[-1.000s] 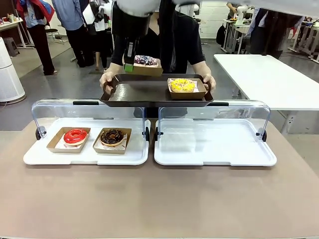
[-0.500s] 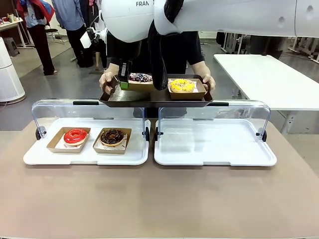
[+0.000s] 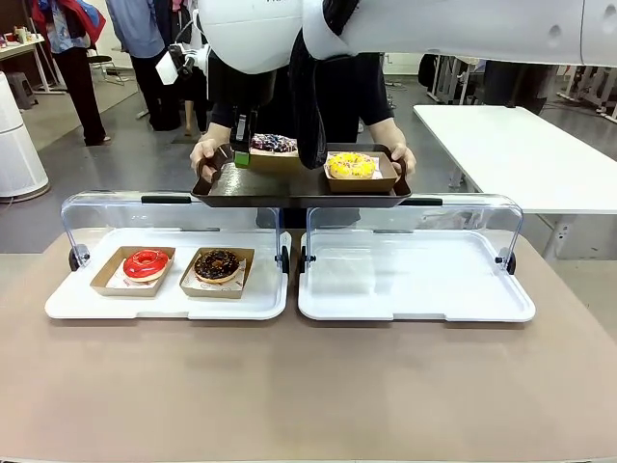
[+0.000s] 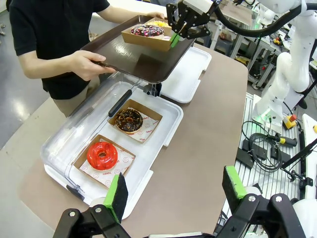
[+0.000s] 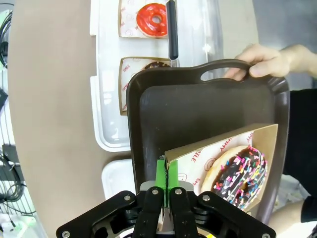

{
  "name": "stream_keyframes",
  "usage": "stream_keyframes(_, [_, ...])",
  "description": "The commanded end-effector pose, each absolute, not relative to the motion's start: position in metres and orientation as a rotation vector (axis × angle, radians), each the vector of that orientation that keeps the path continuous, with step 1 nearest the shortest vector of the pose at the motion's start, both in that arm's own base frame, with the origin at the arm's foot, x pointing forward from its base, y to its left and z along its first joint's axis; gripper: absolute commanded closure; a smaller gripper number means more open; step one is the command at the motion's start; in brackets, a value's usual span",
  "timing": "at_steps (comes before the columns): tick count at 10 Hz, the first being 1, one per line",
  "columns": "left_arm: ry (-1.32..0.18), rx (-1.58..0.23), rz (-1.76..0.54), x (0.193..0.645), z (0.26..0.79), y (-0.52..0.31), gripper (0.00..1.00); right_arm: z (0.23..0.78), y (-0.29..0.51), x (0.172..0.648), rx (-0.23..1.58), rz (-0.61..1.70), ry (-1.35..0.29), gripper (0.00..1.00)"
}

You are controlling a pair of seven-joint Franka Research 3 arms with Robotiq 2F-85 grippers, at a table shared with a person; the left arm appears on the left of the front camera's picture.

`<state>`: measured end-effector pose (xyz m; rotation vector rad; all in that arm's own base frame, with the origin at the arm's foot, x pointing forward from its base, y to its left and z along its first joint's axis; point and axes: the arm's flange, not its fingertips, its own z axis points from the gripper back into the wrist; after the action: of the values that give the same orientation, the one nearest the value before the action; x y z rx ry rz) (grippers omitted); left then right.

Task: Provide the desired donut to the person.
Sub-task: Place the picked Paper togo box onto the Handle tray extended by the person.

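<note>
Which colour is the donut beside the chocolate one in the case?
Red donut, clearest in the left wrist view.

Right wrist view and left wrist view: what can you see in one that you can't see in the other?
Right wrist view alone: the right gripper close up, jaws pinching the corner of the sprinkle donut's box.

Left wrist view alone: the left gripper, jaws wide apart and holding nothing.

Both: the brown tray the person holds, the sprinkle donut, the red donut and the chocolate donut in the white case.
</note>
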<state>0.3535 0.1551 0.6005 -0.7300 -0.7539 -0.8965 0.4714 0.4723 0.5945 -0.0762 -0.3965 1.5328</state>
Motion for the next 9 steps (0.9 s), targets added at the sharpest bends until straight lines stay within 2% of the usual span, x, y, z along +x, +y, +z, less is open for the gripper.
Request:
stream_keyframes(1, [-0.755,-0.731,-0.907,0.352,0.6,0.157,0.0,0.597,0.475,0.471,-0.07,1.532,-0.372,0.99])
stream_keyframes(2, [-0.755,-0.731,-0.907,0.352,0.6,0.157,0.0,0.598,0.482,0.475,-0.057,1.541,-0.33,0.99])
stream_keyframes(5, [-0.755,-0.731,-0.907,0.352,0.6,0.157,0.0,0.596,0.49,0.492,-0.033,1.534,-0.351,0.99])
stream_keyframes(9, [-0.755,-0.731,-0.907,0.352,0.6,0.157,0.0,0.581,0.493,0.515,-0.007,1.507,-0.301,0.99])
